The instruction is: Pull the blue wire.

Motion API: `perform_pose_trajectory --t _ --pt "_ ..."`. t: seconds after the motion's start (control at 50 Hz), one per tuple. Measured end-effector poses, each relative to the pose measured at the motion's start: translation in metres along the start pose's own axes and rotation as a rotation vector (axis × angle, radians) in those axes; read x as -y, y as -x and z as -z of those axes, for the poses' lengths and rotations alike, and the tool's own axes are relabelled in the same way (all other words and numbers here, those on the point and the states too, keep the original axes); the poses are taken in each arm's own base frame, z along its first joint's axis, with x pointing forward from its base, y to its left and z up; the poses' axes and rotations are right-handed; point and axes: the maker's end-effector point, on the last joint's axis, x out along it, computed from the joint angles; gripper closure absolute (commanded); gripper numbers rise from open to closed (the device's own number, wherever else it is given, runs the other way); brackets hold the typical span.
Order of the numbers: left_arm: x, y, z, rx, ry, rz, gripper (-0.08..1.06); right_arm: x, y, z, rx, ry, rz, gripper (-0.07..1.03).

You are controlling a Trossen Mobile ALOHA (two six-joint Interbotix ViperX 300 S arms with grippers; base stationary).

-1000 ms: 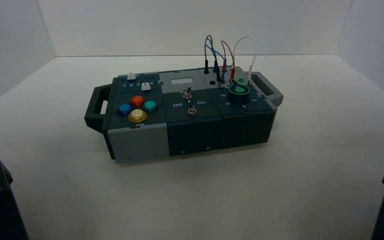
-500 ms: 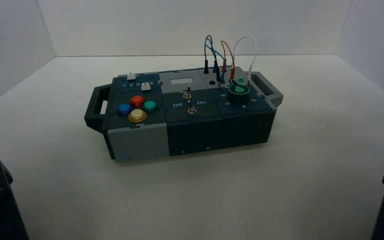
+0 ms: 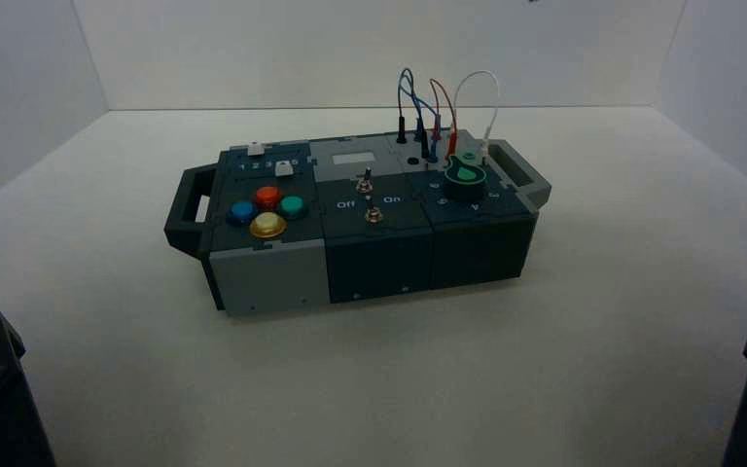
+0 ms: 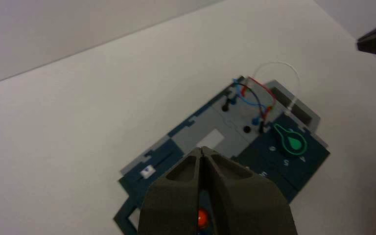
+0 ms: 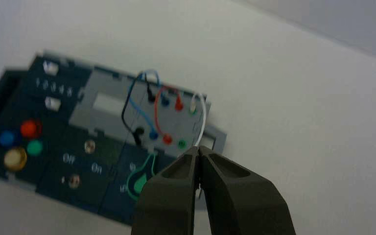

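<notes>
While the blue wire was plugged in at the box's far right, between black and red wires, the right gripper hung clenched, empty, off the box; left gripper likewise. Step likely approach: best opened early, lowered straight, pinched at one blue plug, neighbours untouched.

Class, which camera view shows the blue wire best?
The right wrist view: the blue wire shows its whole loop there, both blue plugs in sockets. The left wrist view shows it farther off, crossing the black wire; the high view shows a narrow upright loop tangled among other wires.
</notes>
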Motion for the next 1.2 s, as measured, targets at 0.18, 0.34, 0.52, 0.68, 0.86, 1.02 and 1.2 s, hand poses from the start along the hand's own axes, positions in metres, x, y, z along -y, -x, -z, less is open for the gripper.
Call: perform_pose_trajectory --t 0.18,0.34,0.52,0.68,0.86,1.02,1.2 --pt "0.015 -0.024 0.013 -0.088 -0.043 0.032 1.00 -0.002 -0.009 0.007 -0.081 0.012 -0.007 0.98" --pt "0.027 -0.040 0.023 -0.141 -0.072 0.054 1.00 -0.004 -0.015 0.009 -0.101 0.013 -0.014 0.98" --pt "0.031 -0.057 0.028 -0.146 -0.079 0.058 1.00 -0.013 -0.020 0.008 -0.111 0.003 -0.040 0.98" --pt "0.043 -0.066 0.035 -0.166 -0.107 0.081 1.00 -0.021 -0.028 0.008 -0.130 0.003 -0.060 0.98" --pt "0.046 -0.068 0.036 -0.155 -0.112 0.086 1.00 -0.026 -0.032 0.008 -0.141 0.001 -0.073 0.98" --pt "0.048 -0.069 0.041 -0.159 -0.126 0.092 1.00 -0.029 -0.034 0.009 -0.147 -0.008 -0.083 0.97" --pt "0.050 -0.069 0.054 -0.194 -0.145 0.097 1.00 -0.029 -0.037 0.008 -0.146 -0.010 -0.083 0.94"
